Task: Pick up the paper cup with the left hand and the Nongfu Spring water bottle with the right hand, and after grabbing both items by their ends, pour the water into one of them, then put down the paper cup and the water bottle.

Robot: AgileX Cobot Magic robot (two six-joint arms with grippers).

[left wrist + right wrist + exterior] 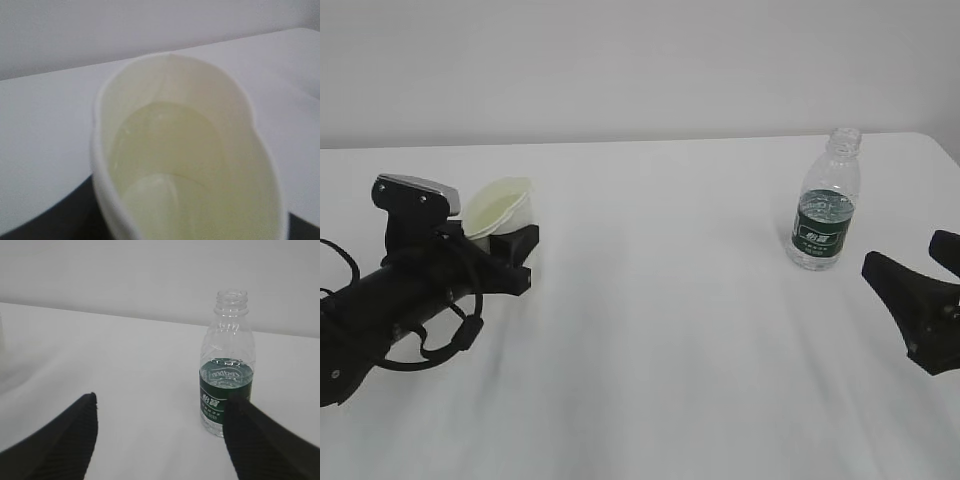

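Viewing the exterior camera, I see the left hand (505, 250) low over the white table (660, 320), its fingers closed on the paper cup (500, 207), whose rim is squeezed oval and tilted toward the arm. My right hand (920, 300) sits near the table's right edge, fingers spread wide and holding nothing. The Nongfu Spring water bottle (826, 205) stands upright, uncapped, just ahead of them.

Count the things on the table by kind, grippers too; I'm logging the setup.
Paper cup: 1
Nongfu Spring water bottle: 1
Grippers: 2, left gripper and right gripper
Total: 4
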